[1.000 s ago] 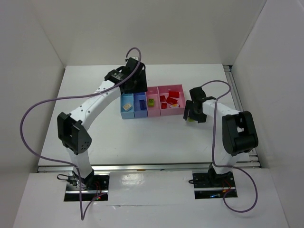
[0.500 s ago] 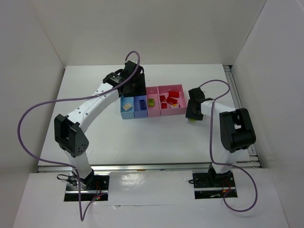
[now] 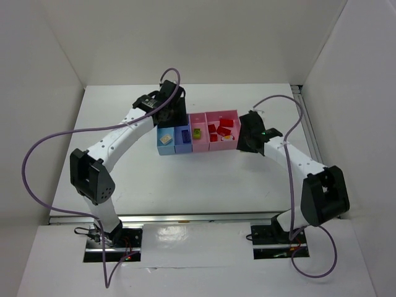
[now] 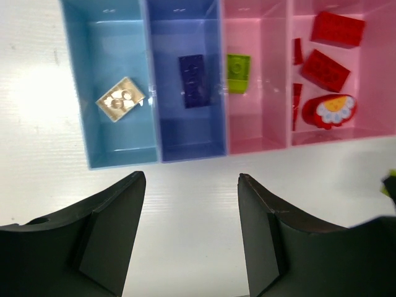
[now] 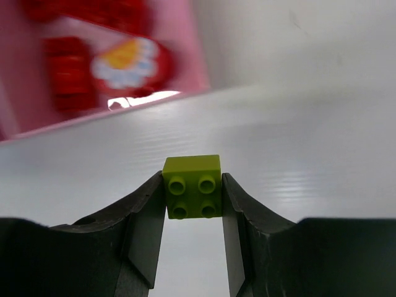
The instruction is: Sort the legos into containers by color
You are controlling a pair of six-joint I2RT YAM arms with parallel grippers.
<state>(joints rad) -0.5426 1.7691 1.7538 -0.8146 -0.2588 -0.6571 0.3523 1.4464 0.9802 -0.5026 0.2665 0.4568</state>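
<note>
Overhead, the right gripper [image 3: 249,138] covers its load entirely. Its wrist view shows the yellow-green lego [image 5: 192,185] pinched between both fingers, four studs facing the camera. Its face is square, with no clear long axis. It sits over the tabletop [image 5: 297,124] just outside the wide pink bin [image 5: 185,28], whose red legos [image 5: 68,68] are blurred. The left gripper [image 4: 190,180] hangs spread before the containers [image 4: 253,127], its fingers cut off below.
</note>
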